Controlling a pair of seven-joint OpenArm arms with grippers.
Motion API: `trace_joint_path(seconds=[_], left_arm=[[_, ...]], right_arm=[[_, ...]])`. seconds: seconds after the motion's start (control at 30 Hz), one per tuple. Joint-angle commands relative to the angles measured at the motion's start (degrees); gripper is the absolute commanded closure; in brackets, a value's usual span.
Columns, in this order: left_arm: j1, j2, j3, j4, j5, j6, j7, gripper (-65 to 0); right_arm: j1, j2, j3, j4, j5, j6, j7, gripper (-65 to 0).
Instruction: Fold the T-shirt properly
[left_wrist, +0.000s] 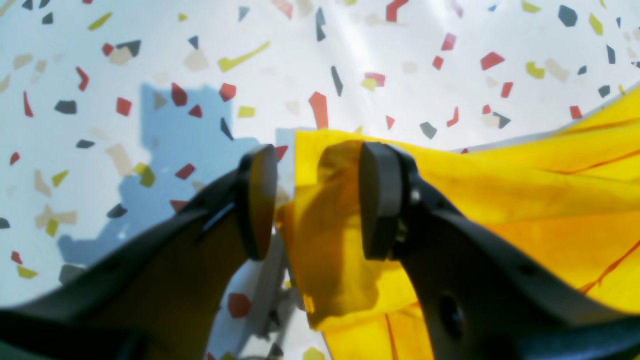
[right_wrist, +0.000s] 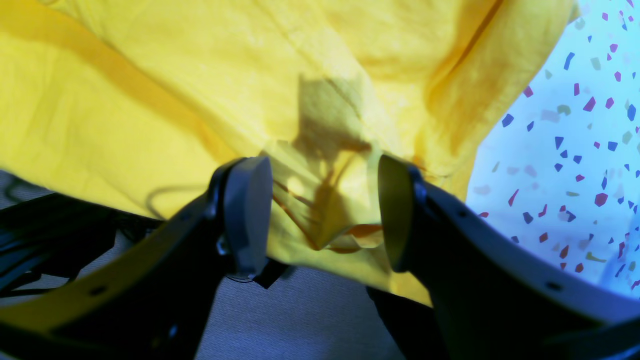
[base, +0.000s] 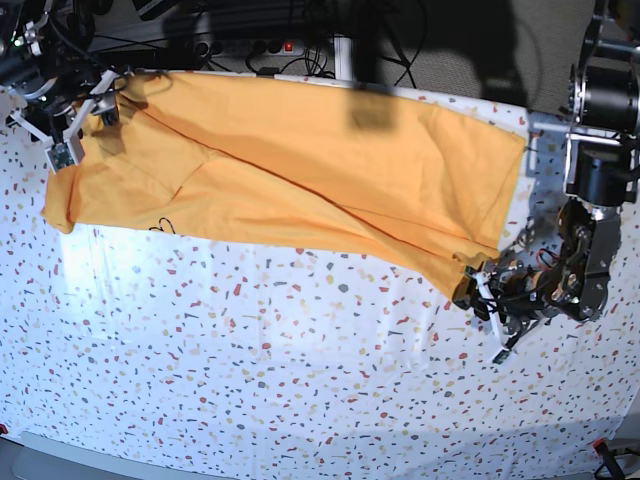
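The mustard orange-yellow T-shirt (base: 300, 180) lies spread along the far side of the table, with creases running across it. My left gripper (base: 477, 290) sits at its lower right corner. In the left wrist view the left gripper (left_wrist: 317, 200) is open, and that corner of the T-shirt (left_wrist: 330, 220) hangs between the jaws, clear of the left pad. My right gripper (base: 78, 125) is at the shirt's far left end, by the table's back edge. It stands open (right_wrist: 320, 215) above a bunched fold of the T-shirt (right_wrist: 325, 200), which is not pinched.
A white cover with coloured speckles (base: 300, 350) drapes the table. Cables and a power strip (base: 270, 45) run behind the back edge. The left arm's base (base: 600, 170) stands at the right edge. Grey floor (right_wrist: 300, 320) shows past the table edge under the right gripper.
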Motion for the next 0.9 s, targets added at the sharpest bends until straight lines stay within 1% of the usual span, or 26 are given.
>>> trace_joint_path(seconds=[0.0, 0.27, 0.43, 0.53, 0.67, 0.7, 0.77, 0.8, 0.87], left_arm=[[-1.86, -0.48, -0.33, 0.74, -0.7, -0.38, -1.49, -26.5], [0.2, -0.35, -0.33, 0.74, -0.9, -0.38, -1.51, -26.5], [-0.5, -0.5, -0.33, 0.74, -1.01, -0.38, -1.9, -26.2], [-0.44, -0.48, -0.33, 0.74, -3.34, -0.38, -1.92, -21.8], [-0.28, -0.48, -0.33, 0.74, -4.66, -0.38, -1.88, -11.0], [-0.28, -0.5, -0.33, 0.74, -4.55, -0.38, -1.88, -9.8], [-0.28, -0.5, -0.33, 0.74, -4.42, -0.38, -2.08, -10.0], [-0.31, -0.48, -0.33, 0.74, -3.48, -0.38, -3.1, -11.1], [-0.26, -0.48, -0.33, 0.74, -0.76, -0.38, -6.21, -16.5]], right_arm=[[0.02, 0.79, 0.5, 0.81, 0.28, -0.7, 0.87, -34.0], [0.04, 0.79, 0.5, 0.81, 0.31, -0.7, 0.9, -34.0], [0.02, 0.79, 0.5, 0.81, 0.26, -0.68, 0.87, -34.0], [0.04, 0.79, 0.5, 0.81, 0.26, -0.68, 0.87, -34.0], [0.04, 0.79, 0.5, 0.81, 0.26, -0.7, 0.9, -34.0], [0.04, 0.79, 0.5, 0.81, 0.28, -0.68, 0.9, -34.0], [0.04, 0.79, 0.5, 0.81, 0.28, -0.7, 0.9, -34.0], [0.04, 0.79, 0.5, 0.81, 0.26, -0.7, 0.87, -34.0], [0.04, 0.79, 0.5, 0.81, 0.28, -0.7, 0.87, -34.0]])
